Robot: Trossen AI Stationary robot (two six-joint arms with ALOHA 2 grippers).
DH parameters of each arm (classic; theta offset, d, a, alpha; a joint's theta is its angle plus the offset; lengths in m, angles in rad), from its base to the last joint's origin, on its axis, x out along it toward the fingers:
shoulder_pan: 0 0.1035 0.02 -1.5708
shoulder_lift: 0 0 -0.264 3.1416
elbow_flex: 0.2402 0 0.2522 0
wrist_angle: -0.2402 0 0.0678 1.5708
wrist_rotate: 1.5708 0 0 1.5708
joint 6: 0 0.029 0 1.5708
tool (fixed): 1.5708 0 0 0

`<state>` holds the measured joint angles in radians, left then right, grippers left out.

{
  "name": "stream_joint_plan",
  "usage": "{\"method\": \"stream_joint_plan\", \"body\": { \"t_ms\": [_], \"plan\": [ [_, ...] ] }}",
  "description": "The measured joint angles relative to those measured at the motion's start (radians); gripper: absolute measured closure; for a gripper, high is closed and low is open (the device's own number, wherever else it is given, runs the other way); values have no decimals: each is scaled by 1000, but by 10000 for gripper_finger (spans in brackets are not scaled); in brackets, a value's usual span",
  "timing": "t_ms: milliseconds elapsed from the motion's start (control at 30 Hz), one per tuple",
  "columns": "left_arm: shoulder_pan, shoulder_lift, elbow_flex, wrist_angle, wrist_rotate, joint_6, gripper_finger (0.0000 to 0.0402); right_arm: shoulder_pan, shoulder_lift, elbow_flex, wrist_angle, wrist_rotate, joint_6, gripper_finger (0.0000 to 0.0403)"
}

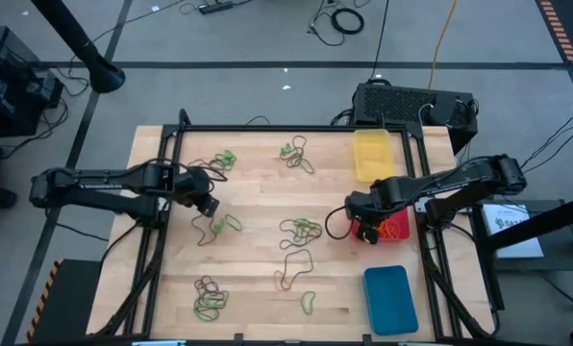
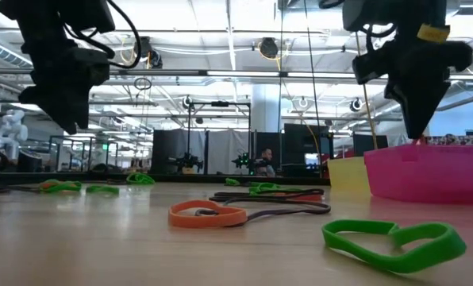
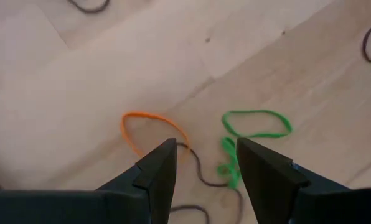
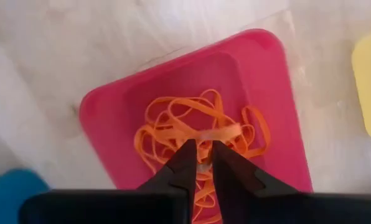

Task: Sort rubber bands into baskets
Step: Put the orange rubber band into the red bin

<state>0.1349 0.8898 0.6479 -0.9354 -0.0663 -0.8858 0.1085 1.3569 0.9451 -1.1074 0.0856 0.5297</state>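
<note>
From above, the right gripper (image 1: 366, 231) is seen hanging over the red basket (image 1: 398, 227), which sits between the yellow basket (image 1: 372, 154) and the blue basket (image 1: 390, 300). The left gripper (image 1: 207, 204) hangs just beside a tangle of rubber bands (image 1: 219, 227) on the table (image 1: 258, 197), well apart from the red basket; it is plainly the nearer arm for that tangle.

From table height, the right gripper (image 2: 419, 119) is seen just above the red basket's rim (image 2: 427, 171), with an orange band (image 2: 207, 214) and a green band (image 2: 395, 240) lying loose in front.

In the left wrist view, the jaws stand wide apart and empty; an orange loop (image 3: 151, 127) and a green loop (image 3: 257, 123) lie ahead of them, the green one lying mostly to the right of the finger gap.

In the right wrist view, the fingers (image 4: 187, 163) are parted only a crack, with nothing clearly held, over a heap of orange bands (image 4: 198, 134) inside the red basket.

No readable writing is made out.
</note>
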Motion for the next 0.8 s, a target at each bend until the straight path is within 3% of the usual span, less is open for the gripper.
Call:
{"method": "stream_joint_plan", "body": {
  "t_ms": [300,567,800],
  "plan": [
    [23,0,0,-32,33,-103,226,-12,-9,0,-3,-9,-79,300],
    [23,4,0,-68,-59,-157,226,-12,-9,15,-1,-13,-30,258],
    [23,108,0,-70,-99,-132,226,-11,-9,113,-22,-9,49,252]
  ]
}}
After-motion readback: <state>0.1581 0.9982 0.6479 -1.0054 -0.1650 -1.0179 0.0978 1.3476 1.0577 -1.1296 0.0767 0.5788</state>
